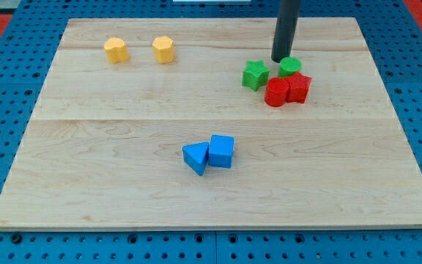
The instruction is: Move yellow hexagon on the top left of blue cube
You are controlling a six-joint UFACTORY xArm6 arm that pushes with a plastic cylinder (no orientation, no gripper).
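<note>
Two yellow blocks sit near the view's top left. The right one is the yellow hexagon (164,50); the left one (116,50) has a smooth, heart-like outline. The blue cube (222,151) lies below the board's middle, touching a blue triangular block (195,158) on its left. My tip (281,60) is at the view's upper right, just above and left of a green round block (290,66). It is far to the right of the yellow hexagon and well above the blue cube.
A green star (254,75) lies left of the tip. A red cylinder (276,92) and a red angular block (298,86) sit touching, just below the green round block. The wooden board (86,183) lies on a blue pegboard.
</note>
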